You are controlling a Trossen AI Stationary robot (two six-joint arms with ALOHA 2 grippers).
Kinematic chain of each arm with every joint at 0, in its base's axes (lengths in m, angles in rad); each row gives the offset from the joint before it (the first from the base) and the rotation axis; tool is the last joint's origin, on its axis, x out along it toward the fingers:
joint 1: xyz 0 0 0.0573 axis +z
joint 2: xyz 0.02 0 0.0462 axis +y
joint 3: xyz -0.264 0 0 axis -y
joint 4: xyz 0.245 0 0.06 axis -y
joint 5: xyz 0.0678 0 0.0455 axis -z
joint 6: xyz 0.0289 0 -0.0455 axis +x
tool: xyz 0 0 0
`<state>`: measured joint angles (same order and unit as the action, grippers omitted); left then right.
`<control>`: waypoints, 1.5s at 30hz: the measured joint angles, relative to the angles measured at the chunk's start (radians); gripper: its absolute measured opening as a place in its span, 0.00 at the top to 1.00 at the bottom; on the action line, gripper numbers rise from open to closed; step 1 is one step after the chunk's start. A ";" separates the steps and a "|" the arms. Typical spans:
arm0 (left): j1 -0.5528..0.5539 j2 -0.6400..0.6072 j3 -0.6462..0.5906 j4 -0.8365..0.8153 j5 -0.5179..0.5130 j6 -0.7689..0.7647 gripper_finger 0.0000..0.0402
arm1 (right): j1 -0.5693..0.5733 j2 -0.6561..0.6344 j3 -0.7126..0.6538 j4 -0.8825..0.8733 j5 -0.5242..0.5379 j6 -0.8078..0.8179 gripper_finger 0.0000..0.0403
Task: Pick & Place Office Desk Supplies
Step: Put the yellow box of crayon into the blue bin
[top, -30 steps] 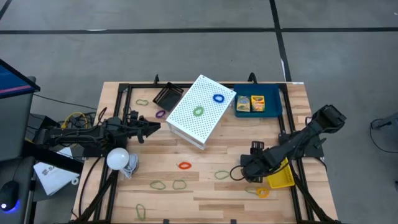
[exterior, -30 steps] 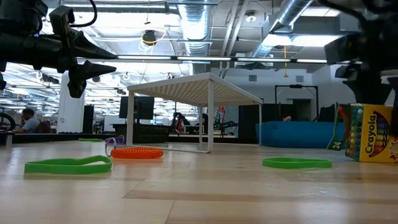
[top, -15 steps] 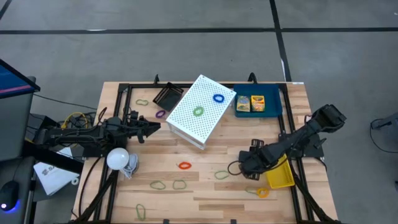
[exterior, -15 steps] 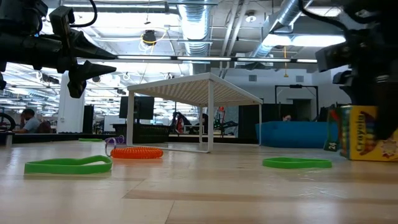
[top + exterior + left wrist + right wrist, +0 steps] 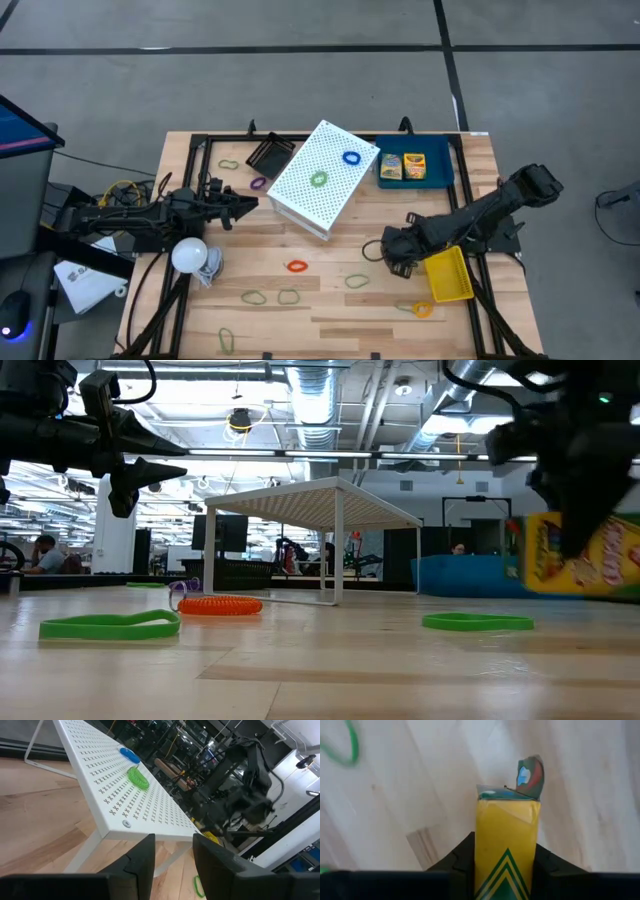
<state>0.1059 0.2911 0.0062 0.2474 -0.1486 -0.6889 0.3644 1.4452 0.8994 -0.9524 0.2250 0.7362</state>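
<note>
Right gripper (image 5: pixel 392 255) over worktop (image 5: pixel 330 300) just left of yellow tray (image 5: pixel 450 275), clenched on crayon pack (image 5: pixel 506 847). Pack sits between both fingers (image 5: pixel 462 862), lifted clear of wood, tilted in low view (image 5: pixel 580 555). Pack: yellow box, green chevrons, top flap open. Long axis runs straight out from gripper, flap end leading. Left gripper (image 5: pixel 250 203) hovers beside white rack (image 5: pixel 322 180), part open, empty.

crayon pack (image 5: pixel 583 555): motion-blurred in low view, right end cut by frame edge, top hidden behind right gripper (image 5: pixel 505 862) | right wrist view: pack's lower end cut off at frame bottom | high view: pack hidden under right arm | left gripper (image 5: pixel 172 857): finger bases cut off at frame bottom in left wrist view
</note>
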 joint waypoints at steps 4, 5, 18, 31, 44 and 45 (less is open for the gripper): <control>0.000 0.000 0.000 0.000 0.000 0.003 0.68 | -0.079 -0.066 0.066 -0.104 0.067 0.025 0.72; 0.000 0.000 0.000 0.000 0.000 0.004 0.68 | -0.106 -0.083 0.088 -0.147 0.087 0.026 0.73; 0.000 0.000 0.000 -0.001 -0.005 0.019 0.68 | -0.688 -0.143 0.277 -0.478 0.192 0.025 0.73; 0.000 0.000 0.000 -0.001 -0.008 0.023 0.68 | -1.085 0.088 0.277 -0.355 0.222 -0.170 0.75; 0.000 0.000 0.000 -0.001 -0.008 0.025 0.68 | -1.160 0.305 0.277 -0.314 0.334 -0.183 0.72; 0.000 0.000 0.000 -0.001 -0.008 0.022 0.68 | -1.160 0.315 0.277 -0.312 0.338 -0.182 0.72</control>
<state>0.1059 0.2912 0.0061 0.2466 -0.1566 -0.6666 -0.7955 1.7606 1.1767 -1.2645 0.5625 0.5542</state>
